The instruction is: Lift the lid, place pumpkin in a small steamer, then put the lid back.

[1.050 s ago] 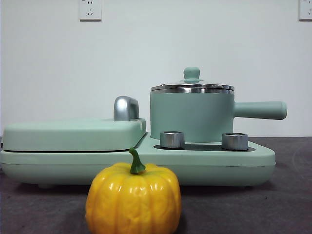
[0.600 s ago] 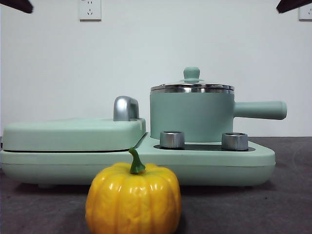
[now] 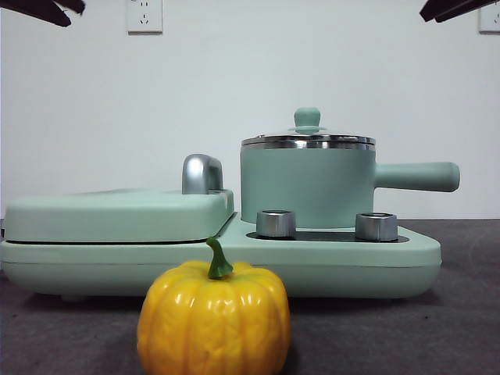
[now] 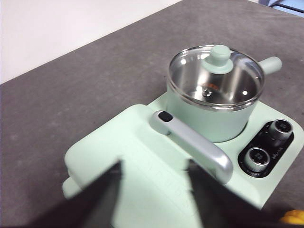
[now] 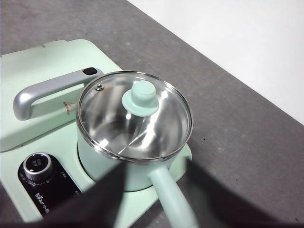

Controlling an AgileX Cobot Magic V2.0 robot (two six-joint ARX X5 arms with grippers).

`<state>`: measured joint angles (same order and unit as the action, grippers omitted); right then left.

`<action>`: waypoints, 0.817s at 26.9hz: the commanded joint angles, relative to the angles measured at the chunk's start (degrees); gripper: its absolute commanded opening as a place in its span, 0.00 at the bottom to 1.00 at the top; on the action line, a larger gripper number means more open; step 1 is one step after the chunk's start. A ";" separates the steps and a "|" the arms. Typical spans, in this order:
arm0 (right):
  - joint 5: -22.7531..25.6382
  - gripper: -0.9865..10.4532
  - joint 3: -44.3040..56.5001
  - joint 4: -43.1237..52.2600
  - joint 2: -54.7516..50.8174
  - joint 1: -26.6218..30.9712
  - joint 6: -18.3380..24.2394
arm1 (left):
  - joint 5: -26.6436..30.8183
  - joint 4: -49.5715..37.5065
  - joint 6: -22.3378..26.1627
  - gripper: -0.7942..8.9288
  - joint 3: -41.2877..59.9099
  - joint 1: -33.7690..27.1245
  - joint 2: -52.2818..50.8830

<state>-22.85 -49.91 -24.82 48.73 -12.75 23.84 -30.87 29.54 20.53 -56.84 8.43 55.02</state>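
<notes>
black arm tips (image 3: pixel 47 11) lower; glossy ribbed pumpkin (image 3: pixel 213 320)

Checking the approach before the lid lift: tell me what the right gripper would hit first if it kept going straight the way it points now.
Probably the lid. The right gripper, jaws open, points down at the small steamer, and the glass lid with its knob lies in its line, though depth is unclear.

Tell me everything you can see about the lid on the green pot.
The lid is a round clear glass disc with a shiny steel rim, a small vent hole and a mint-green knob at its centre. It sits flat and closed on the small steamer, touching only the pot's rim. The bare steel inside shows through it. No gripper touches it.
</notes>
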 commanded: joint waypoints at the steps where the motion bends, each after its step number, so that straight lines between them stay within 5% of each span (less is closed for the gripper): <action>1: 0.26 0.36 -1.29 0.33 0.11 -0.31 0.50 | -0.46 -0.85 1.05 0.43 -1.38 0.50 0.39; 16: 0.33 0.36 -1.29 2.56 0.11 -0.31 -8.90 | -0.44 -6.95 0.72 0.43 -1.38 8.94 3.32; 22: 0.37 0.36 -1.29 2.71 0.13 -0.31 -8.87 | 1.84 -14.03 -6.49 0.43 -1.38 14.05 9.90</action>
<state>-22.44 -49.91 -22.87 48.73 -12.75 15.97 -29.56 16.62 17.19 -56.95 22.04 63.86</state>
